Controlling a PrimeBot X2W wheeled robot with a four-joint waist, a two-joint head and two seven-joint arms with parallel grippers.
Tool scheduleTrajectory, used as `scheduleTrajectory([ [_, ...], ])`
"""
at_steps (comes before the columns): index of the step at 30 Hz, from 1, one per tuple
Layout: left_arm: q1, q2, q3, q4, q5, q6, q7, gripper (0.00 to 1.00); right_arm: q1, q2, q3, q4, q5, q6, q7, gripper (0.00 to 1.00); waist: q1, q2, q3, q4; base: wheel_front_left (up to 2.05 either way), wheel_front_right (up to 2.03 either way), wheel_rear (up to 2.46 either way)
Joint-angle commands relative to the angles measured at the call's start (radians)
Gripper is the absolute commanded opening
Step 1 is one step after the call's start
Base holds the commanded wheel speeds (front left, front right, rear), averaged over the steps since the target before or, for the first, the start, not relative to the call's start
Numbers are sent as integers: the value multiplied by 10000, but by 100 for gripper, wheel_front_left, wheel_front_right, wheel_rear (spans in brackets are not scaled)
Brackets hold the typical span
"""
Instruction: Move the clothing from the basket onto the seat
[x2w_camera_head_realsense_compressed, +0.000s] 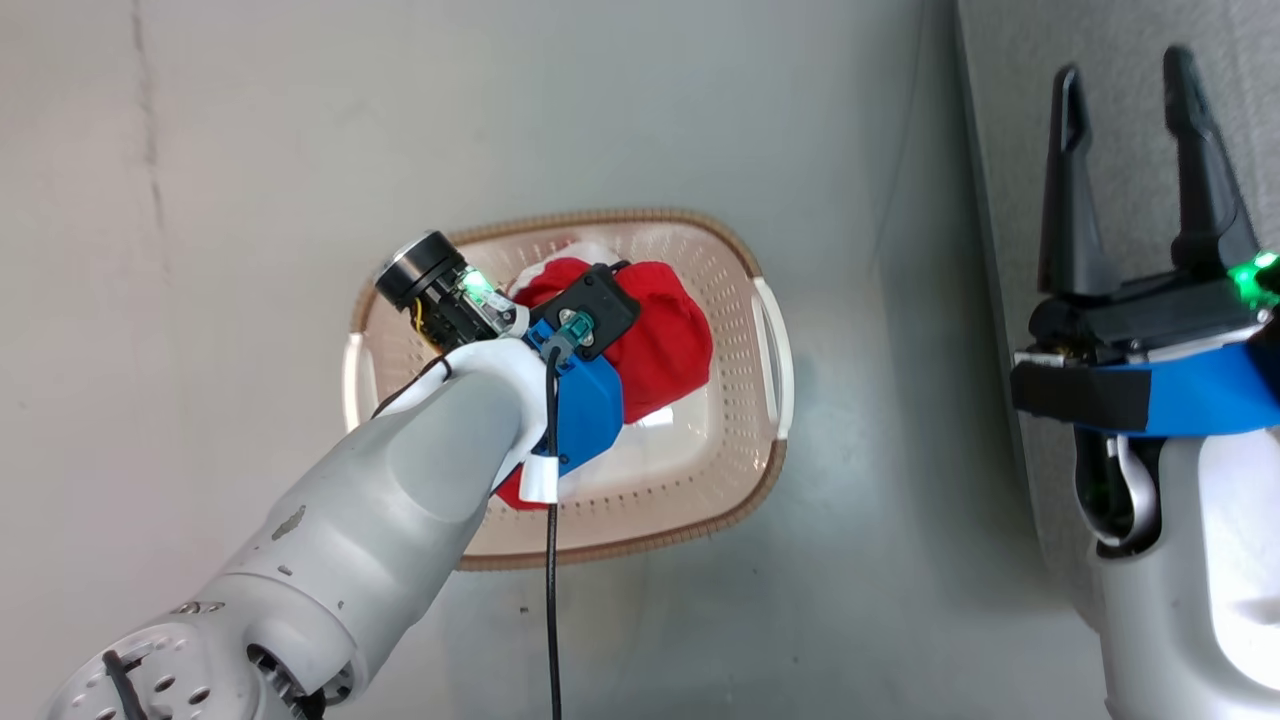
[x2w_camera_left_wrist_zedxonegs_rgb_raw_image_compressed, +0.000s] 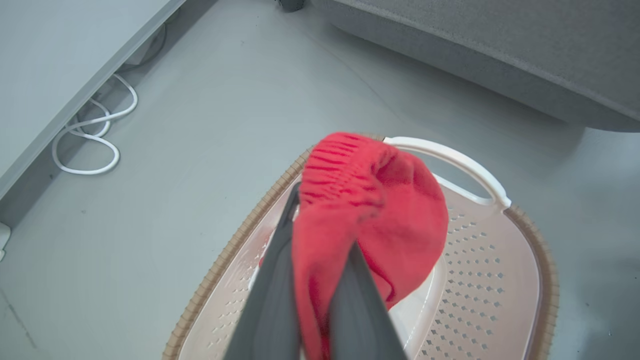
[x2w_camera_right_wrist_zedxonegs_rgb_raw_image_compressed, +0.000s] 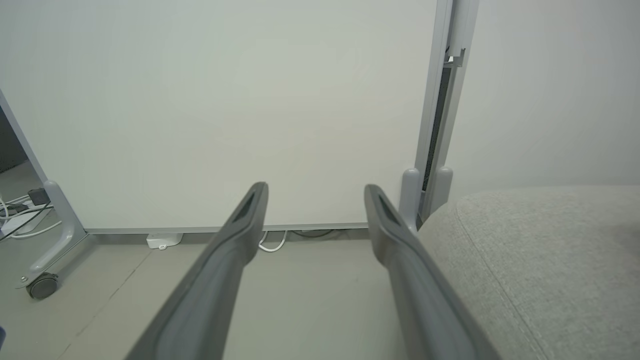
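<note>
- L gripper is clamped shut on the clothing: red fabric bunched between my fingers, the rest draped over the tips.
- The garment hangs over the basket, not yet out past the rim. Head view shows more red and white fabric under my forearm, inside the basket; can't tell if it's the same piece or a 2nd one.
- R gripper is spread wide w/ nothing in it, up by the edge of the seat.
- Step, I'd say: lift-out of a garment, grip made, transfer not begun.
- Next calls for: raise enough that the hanging cloth clears the rim, swing to my right over the seat, lower, let go. Trailing cloth may snag the handle.
</note>
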Motion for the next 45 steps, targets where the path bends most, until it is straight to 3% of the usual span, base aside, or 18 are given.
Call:
scheduleTrajectory([
  [1, 82, -24, 92, -156, -127, 0, -92, 0, 231, -40, -42, 98, -40, 1, 6, 100, 1, 0, -720, 219, 0, 0, 0],
  [9, 405, 218, 1010, -1374, -172, 178, -120, 0, 834, -152, -119, 444, -23, 1, 6, 100, 1, 0, -1826, 444, 0, 0, 0],
  [27, 1867, 810, 3418, -4151, 826, 539, -124, 0, 2176, -96, -211, 1136, 109, 1, 6, 100, 1, 0, -4306, 683, 0, 0, 0],
  [45, 2891, 823, 4279, -5287, 1580, 427, -125, 0, 3397, -3, -529, 1501, 216, 1, 6, 100, 1, 0, -5833, 1088, 0, 0, 0],
])
